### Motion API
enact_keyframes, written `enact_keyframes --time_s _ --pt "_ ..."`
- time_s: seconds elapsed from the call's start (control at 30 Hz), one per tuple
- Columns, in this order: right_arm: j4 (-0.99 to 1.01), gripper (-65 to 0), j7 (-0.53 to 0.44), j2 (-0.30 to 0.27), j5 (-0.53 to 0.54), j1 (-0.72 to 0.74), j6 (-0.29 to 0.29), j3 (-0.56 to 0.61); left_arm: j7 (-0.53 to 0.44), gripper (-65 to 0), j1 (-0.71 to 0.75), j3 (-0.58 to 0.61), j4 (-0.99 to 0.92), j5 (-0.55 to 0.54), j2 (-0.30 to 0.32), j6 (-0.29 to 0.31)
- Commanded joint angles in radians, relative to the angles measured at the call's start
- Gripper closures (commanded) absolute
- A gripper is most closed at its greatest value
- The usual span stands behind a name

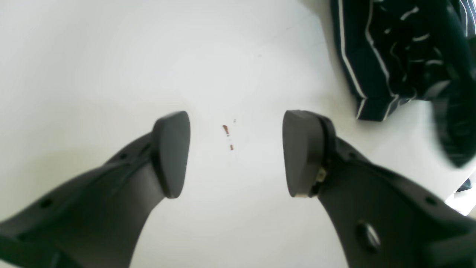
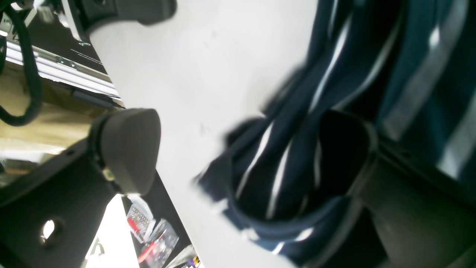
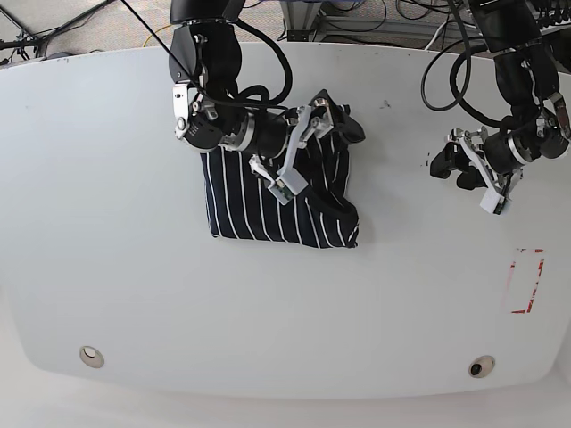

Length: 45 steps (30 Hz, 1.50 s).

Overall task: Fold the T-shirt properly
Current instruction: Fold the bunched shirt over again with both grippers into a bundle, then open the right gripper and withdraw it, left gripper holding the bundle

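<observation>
The soft dark navy short-sleeved T-shirt with thin white stripes (image 3: 277, 201) lies on the white round-cornered tabletop (image 3: 107, 267), towards the far middle, gathered into a rough block; its near-left part looks flat with a fairly straight lower edge, while the far-right part is bunched and rumpled, so I judge the folding partly done and not yet neat; smoothing that heap and squaring the edges appears to be what is left.

The right claw (image 2: 245, 149) sits over the crumpled part, its jaws spread wide; in the right wrist view striped cloth lies between them and against one pad, yet the other pad stands clear of it, so nothing is pinched; the left claw (image 1: 236, 152) hangs over bare tabletop well apart from the shirt, jaws spread and empty, with only a corner of the cloth at the top right of its view and small brownish specks (image 1: 227, 134) on the surface below.

Room is generous: open surface all round the shirt, widest towards the near side; a red-outlined rectangle (image 3: 526, 281) lies near the edge on the left arm's side; two small round fittings (image 3: 89, 357) sit by the near rim, far from the work.
</observation>
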<state>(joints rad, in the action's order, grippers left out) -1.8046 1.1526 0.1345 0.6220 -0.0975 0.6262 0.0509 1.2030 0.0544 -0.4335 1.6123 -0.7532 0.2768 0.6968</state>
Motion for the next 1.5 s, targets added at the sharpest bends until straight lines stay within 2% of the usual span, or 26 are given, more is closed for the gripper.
enact_keyframes --time_s 0.0,0.07,0.17,0.37,0.47,0.7,0.77,0.93,1.0,1.13,1.23,1.33,1.47 --pt "-0.024 -65.0 -0.024 0.015 -0.02 0.015 0.005 0.034 -0.019 -36.5 -0.012 -0.009 0.023 -0.015 0.031 0.001" --pt "-0.027 -65.0 -0.026 0.014 -0.023 0.015 0.005 0.027 -0.019 -36.5 -0.012 -0.005 0.03 -0.012 0.032 0.001" --pt "-0.067 -65.0 -0.024 0.007 -0.021 0.012 0.005 -0.044 -0.019 -36.5 -0.011 0.023 0.092 -0.009 0.069 0.001" --pt "-0.096 -65.0 -0.023 -0.108 0.008 0.043 0.007 -0.17 -0.019 -36.5 -0.04 0.206 0.21 -0.007 0.075 0.001" --pt "-0.077 -64.4 -0.026 -0.157 0.028 0.058 0.007 -0.22 -0.019 -36.5 -0.043 0.292 0.234 0.037 0.071 0.001" --pt "0.07 -27.6 -0.026 -0.241 0.032 0.187 0.007 -0.271 -0.024 -36.5 -0.047 0.531 0.234 0.222 -0.024 0.001" --pt "0.127 -22.4 -0.027 -0.253 0.028 0.23 0.007 -0.268 -0.028 -36.5 -0.047 0.58 0.234 0.266 -0.055 0.001" --pt "0.282 -20.9 -0.029 -0.276 0.026 0.336 0.007 -0.267 -0.053 -36.5 -0.041 0.669 0.239 0.383 -0.133 0.001" --pt "0.329 -20.9 -0.053 -0.287 0.026 0.358 0.007 -0.262 -0.055 -36.5 -0.044 0.687 0.228 0.427 -0.167 0.001" --pt "0.411 -20.9 -0.15 -0.321 0.026 0.396 0.007 -0.165 -0.064 -36.5 -0.04 0.723 0.222 0.525 -0.225 0.001" --pt "0.464 -20.8 -0.248 -0.358 0.026 0.407 0.004 -0.064 -0.091 -36.5 -0.04 0.76 0.217 0.574 -0.241 0.001" --pt "0.5 -20.6 -0.31 -0.395 0.026 0.404 0.001 -0.027 -0.101 -36.5 -0.031 0.787 0.204 0.611 -0.244 0.001" --pt "0.543 -15.1 -0.379 -0.445 0.025 0.387 0.002 -0.003 -0.102 -36.5 -0.031 0.786 0.19 0.647 -0.239 0.001"
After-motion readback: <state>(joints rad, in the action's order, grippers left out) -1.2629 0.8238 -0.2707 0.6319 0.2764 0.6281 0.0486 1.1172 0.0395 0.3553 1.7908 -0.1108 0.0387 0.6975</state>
